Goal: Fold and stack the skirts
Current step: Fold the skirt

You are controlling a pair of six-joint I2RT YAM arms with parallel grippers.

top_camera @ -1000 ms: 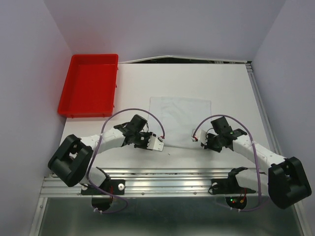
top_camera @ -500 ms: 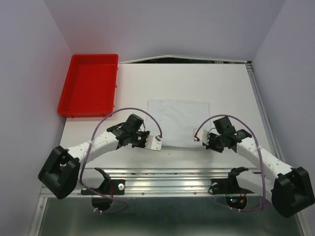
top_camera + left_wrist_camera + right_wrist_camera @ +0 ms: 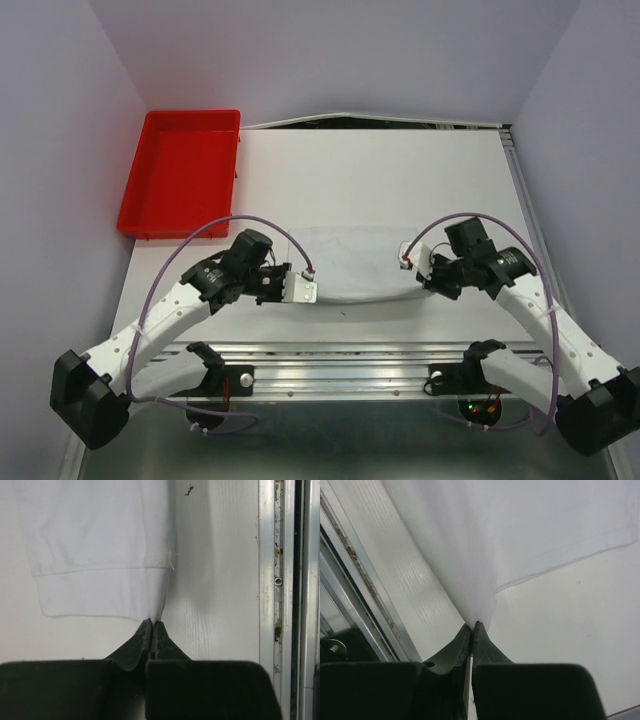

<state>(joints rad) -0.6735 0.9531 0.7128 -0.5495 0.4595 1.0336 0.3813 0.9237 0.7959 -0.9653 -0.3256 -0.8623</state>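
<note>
Skirt (image 3: 355, 262): soft matt white cloth. Tray (image 3: 180, 172): glossy red plastic. Rail (image 3: 350, 360): ribbed bare metal.

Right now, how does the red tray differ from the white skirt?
The red tray is bright and rigid; the skirt is white, limp cloth. The tray sits untouched at the far left; the skirt lies in the middle, both near corners pinched by the left claw and right claw. The tray rests on the table; the skirt's near edge is held up off it.

A red plastic tray (image 3: 180, 175) sat at the far left of the white table (image 3: 400, 170), beside the lavender wall (image 3: 60, 150). An aluminium rail (image 3: 340, 360) ran along the near edge, with a small dark speck (image 3: 189, 489) close by on the tabletop.
</note>
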